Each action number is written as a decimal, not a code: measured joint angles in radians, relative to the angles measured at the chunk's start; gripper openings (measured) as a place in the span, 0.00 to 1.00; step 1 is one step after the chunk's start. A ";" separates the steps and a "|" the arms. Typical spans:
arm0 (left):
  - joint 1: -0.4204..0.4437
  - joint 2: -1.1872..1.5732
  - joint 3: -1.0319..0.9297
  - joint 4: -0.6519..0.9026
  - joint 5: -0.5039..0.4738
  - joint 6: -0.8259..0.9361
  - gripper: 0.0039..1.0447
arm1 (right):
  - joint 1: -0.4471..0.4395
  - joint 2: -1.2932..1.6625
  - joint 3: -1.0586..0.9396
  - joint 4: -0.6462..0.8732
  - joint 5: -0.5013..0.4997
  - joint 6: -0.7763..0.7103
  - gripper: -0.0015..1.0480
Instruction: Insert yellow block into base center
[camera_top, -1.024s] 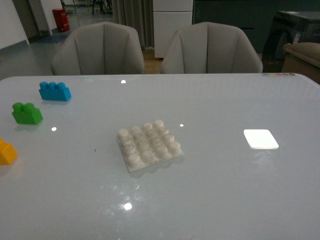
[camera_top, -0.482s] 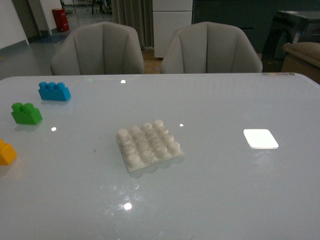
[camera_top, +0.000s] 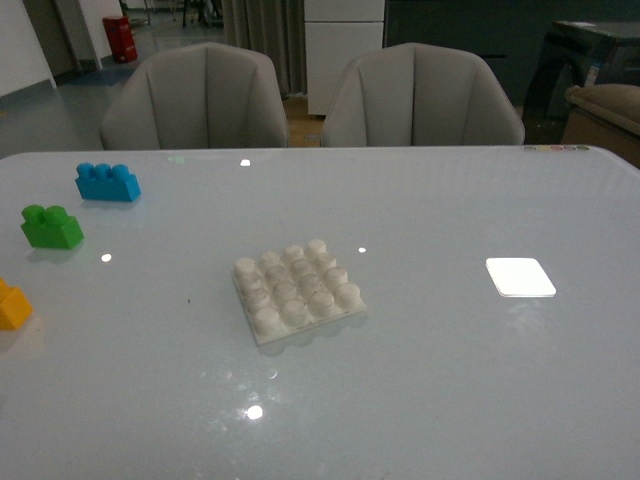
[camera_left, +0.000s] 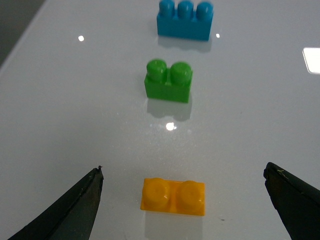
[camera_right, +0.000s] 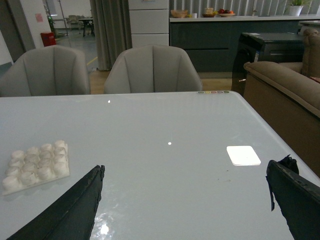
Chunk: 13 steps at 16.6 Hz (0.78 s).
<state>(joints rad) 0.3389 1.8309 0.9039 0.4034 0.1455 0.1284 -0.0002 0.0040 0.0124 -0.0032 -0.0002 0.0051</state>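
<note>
The yellow block (camera_left: 173, 197), with two studs on top, lies flat on the table between the wide-spread fingers of my left gripper (camera_left: 184, 200), which is open and touches nothing. The front view cuts the yellow block (camera_top: 12, 305) off at the left edge. The base (camera_top: 296, 289), a white studded square plate, sits mid-table with nothing on it, and the right wrist view shows the base (camera_right: 36, 165) off to one side. My right gripper (camera_right: 185, 205) is open above bare table. Neither arm appears in the front view.
A green two-stud brick (camera_top: 51, 227) (camera_left: 168, 81) and a blue three-stud brick (camera_top: 107, 183) (camera_left: 185, 20) stand beyond the yellow one. A smooth white square patch (camera_top: 520, 277) (camera_right: 243, 155) lies at the right. Two grey chairs (camera_top: 195, 98) face the table's far edge.
The front view has drifted very slightly, so everything sits a pixel or two further left. The blocks and the base have not moved on the table.
</note>
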 joint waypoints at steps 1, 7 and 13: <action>0.036 0.110 0.089 -0.041 0.019 0.020 0.94 | 0.000 0.000 0.000 0.000 0.000 0.000 0.94; 0.112 0.212 0.165 -0.102 0.155 0.033 0.94 | 0.000 0.000 0.000 0.000 0.000 0.000 0.94; 0.076 0.224 0.082 -0.011 0.186 -0.003 0.94 | 0.000 0.000 0.000 0.000 0.000 0.000 0.94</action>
<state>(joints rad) 0.4152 2.0548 0.9859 0.3927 0.3317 0.1249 -0.0002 0.0040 0.0124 -0.0032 -0.0002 0.0051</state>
